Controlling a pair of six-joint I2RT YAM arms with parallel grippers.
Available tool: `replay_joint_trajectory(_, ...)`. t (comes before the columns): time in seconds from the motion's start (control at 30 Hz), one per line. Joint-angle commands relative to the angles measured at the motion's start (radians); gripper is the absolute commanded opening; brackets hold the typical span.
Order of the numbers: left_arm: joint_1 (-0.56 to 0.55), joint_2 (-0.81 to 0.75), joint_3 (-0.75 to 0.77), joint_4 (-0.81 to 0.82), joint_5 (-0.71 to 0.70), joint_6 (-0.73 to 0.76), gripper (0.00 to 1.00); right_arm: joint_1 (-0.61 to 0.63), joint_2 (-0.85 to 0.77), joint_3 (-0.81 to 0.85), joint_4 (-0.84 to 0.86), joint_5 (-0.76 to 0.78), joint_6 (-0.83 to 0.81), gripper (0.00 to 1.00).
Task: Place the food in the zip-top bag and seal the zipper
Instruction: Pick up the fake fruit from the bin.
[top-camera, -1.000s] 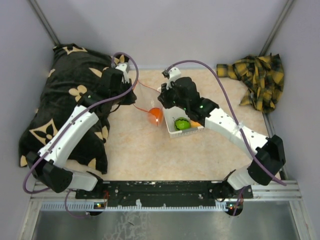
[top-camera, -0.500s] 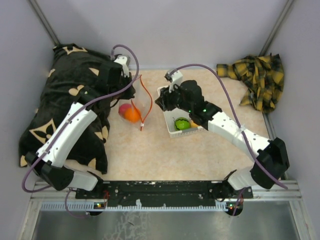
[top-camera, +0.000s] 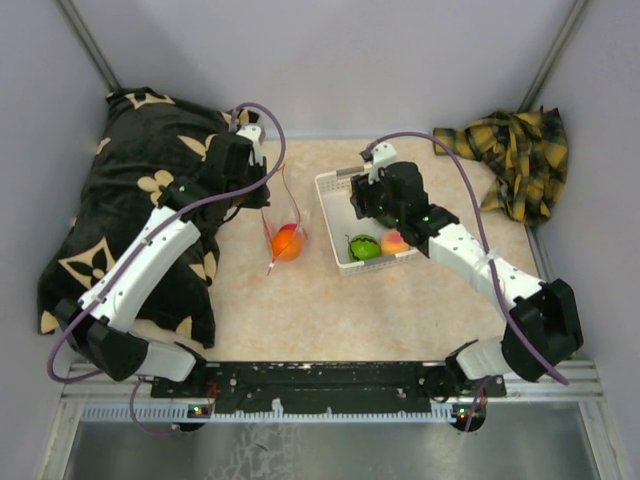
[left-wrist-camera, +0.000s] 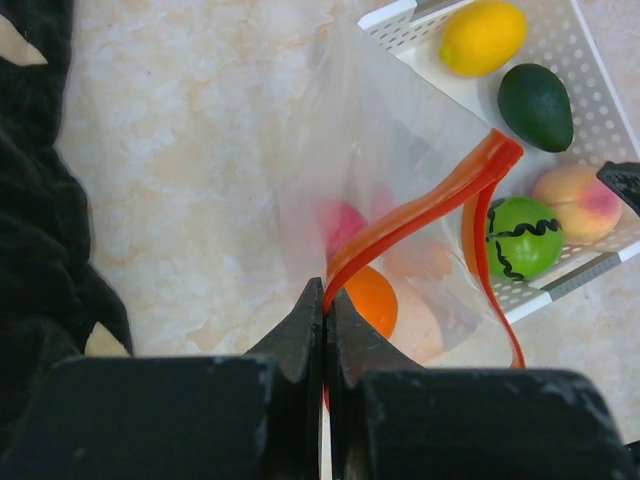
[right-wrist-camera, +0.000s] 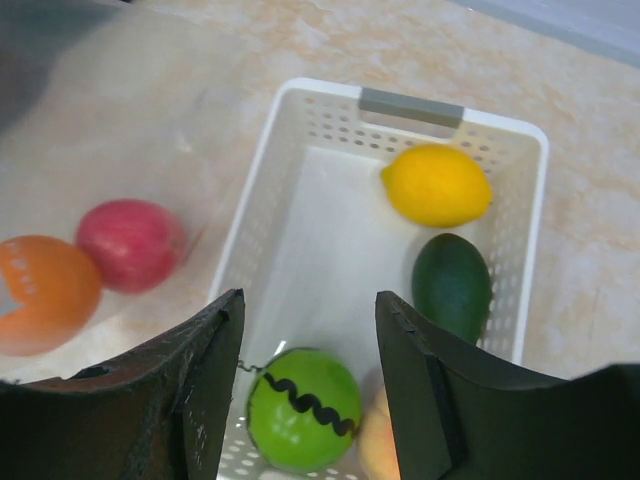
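My left gripper (top-camera: 262, 190) is shut on the red-orange zipper (left-wrist-camera: 440, 195) of the clear zip-top bag (left-wrist-camera: 390, 130) and holds it up; the grip shows in the left wrist view (left-wrist-camera: 327, 300). The bag hangs open left of the basket. An orange (top-camera: 287, 241) and a red apple (left-wrist-camera: 340, 222) lie inside it. My right gripper (top-camera: 358, 200) is open and empty above the white basket (top-camera: 330, 182), as the right wrist view (right-wrist-camera: 308, 320) shows. The basket holds the lemon (right-wrist-camera: 437, 185), avocado (right-wrist-camera: 452, 285), small watermelon (right-wrist-camera: 303, 408) and peach (left-wrist-camera: 575, 203).
A black patterned pillow (top-camera: 110, 210) lies along the left side under the left arm. A yellow plaid cloth (top-camera: 515, 155) is bunched at the back right. The bag's open mouth faces the basket's left wall (right-wrist-camera: 250, 200).
The bag, with the orange in it, has swung left and then back toward the basket. The right gripper has moved right, from the bag's mouth to above the basket.
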Motion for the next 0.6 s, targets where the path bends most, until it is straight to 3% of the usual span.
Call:
replay_joint_trajectory(0.0,-0.002,-0.007,-0.004,0.034,0.021,0.018,0.00,-0.036,0.069,0.014,0.012,0.128,-0.076,0.56)
replay_joint_trajectory(0.3,-0.002,-0.020,-0.021,0.049,0.050,0.022,0.00,-0.041,0.332,0.127,-0.017,0.356,-0.159,0.56)
replay_joint_trajectory(0.57,-0.003,-0.027,-0.049,0.067,0.069,0.026,0.00,-0.067,0.482,0.190,0.001,0.444,-0.192,0.58)
